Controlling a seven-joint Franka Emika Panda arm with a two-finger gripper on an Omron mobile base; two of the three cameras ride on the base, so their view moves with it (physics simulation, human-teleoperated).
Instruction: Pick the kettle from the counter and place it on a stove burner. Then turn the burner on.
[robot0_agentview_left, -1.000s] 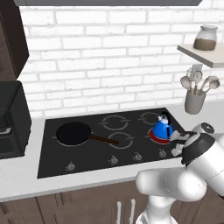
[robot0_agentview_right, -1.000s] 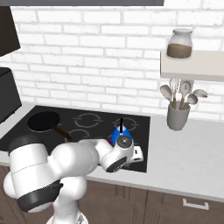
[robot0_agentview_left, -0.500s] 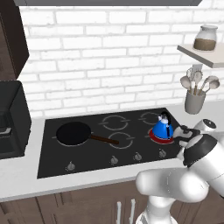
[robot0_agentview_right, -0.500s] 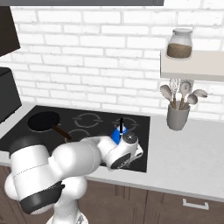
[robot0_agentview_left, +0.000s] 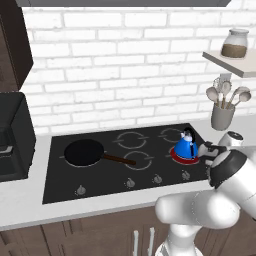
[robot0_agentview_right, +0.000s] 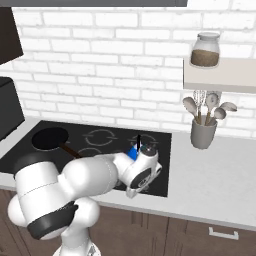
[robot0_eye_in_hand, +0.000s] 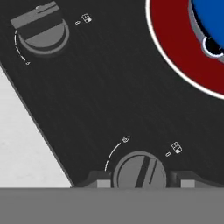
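The gripper (robot0_eye_in_hand: 139, 179) sat low over the front edge of the black cooktop (robot0_eye_in_hand: 100, 100), its two fingertips set apart on either side of a grey control knob (robot0_eye_in_hand: 139, 173), not visibly pinching it. Just beyond, the stove burner (robot0_eye_in_hand: 175, 48) glowed red under the blue kettle (robot0_agentview_left: 185, 146), which stood squarely on that ring at the cooktop's right front. The burner appeared lit, so the turning step looked complete or nearly so; the next move would likely be lifting clear of the knob without nudging it.
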